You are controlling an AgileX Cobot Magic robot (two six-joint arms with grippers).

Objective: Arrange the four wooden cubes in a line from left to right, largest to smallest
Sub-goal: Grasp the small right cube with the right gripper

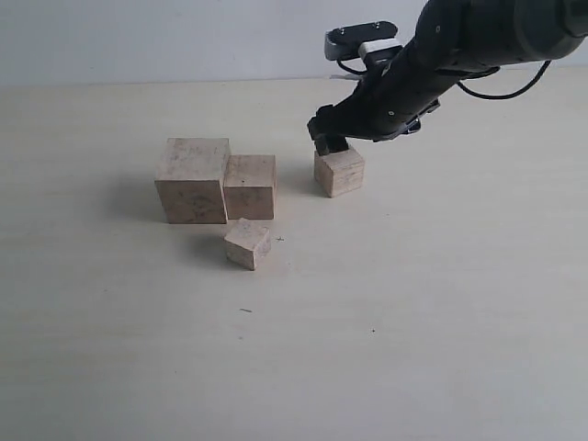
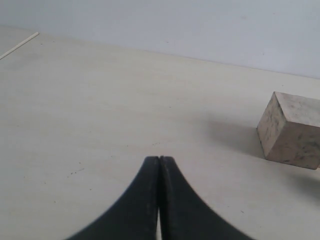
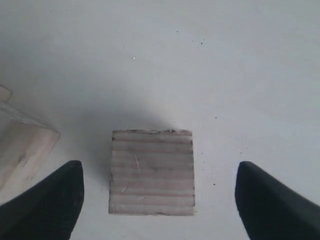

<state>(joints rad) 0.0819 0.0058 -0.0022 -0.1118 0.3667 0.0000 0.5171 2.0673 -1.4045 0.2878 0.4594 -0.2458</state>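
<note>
Four pale wooden cubes stand on the table. The largest cube (image 1: 191, 180) touches the second-largest cube (image 1: 250, 186) on its right. In front of those two lies the smallest cube (image 1: 247, 243), turned at an angle. A mid-small cube (image 1: 339, 171) (image 3: 151, 172) stands apart to the right. My right gripper (image 1: 331, 142) (image 3: 159, 167) hovers just over it, open, its fingers (image 3: 55, 200) wide of both sides and not touching. My left gripper (image 2: 159, 159) is shut on nothing, high over bare table, with a smudged cube (image 2: 292, 129) ahead of it. The exterior view does not show it.
The pale table top (image 1: 413, 303) spreads around the cubes. Part of another cube (image 3: 20, 145) shows at the edge of the right wrist view. A blank wall (image 1: 184, 37) runs behind the table.
</note>
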